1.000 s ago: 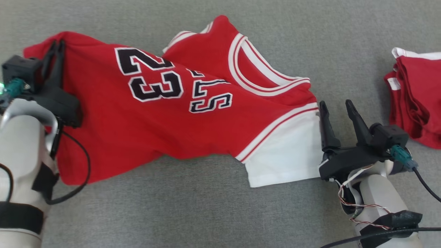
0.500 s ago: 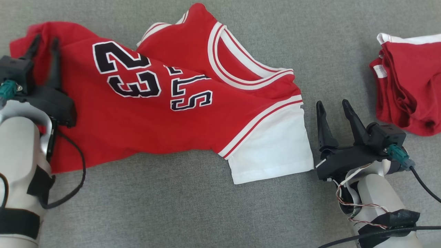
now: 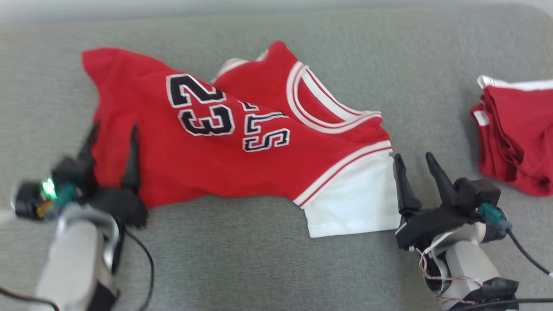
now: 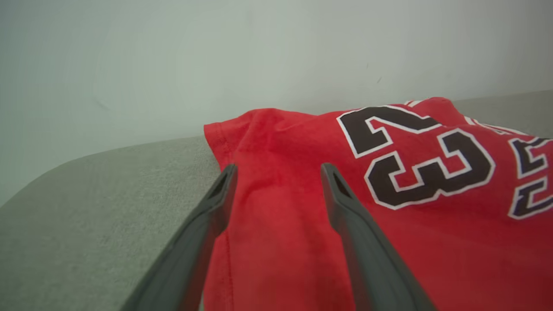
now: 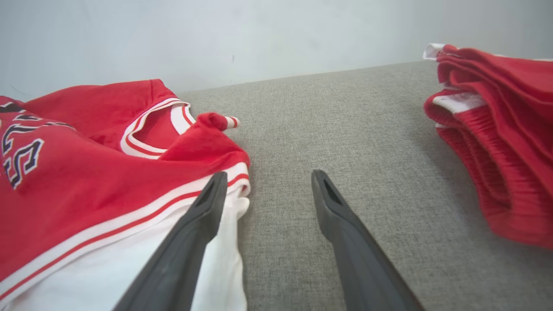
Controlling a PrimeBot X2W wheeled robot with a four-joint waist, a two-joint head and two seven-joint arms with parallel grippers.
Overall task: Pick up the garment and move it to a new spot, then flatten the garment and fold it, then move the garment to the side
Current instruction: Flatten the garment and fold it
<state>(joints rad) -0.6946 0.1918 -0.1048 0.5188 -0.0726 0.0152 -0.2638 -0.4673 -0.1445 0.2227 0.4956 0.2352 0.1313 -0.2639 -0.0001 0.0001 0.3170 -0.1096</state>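
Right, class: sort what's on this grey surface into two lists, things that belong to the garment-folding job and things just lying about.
Belongs to the job: red number 23 jersey; left gripper, open; right gripper, open.

Lying about: pile of folded red garments at the right.

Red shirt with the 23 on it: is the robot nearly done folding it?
Not nearly. The red shirt lies loose on the grey cushion. Both the left gripper and right gripper are open at its ends, holding nothing. It is rumpled, one part lapped over, so flattening, folding and moving aside remain.
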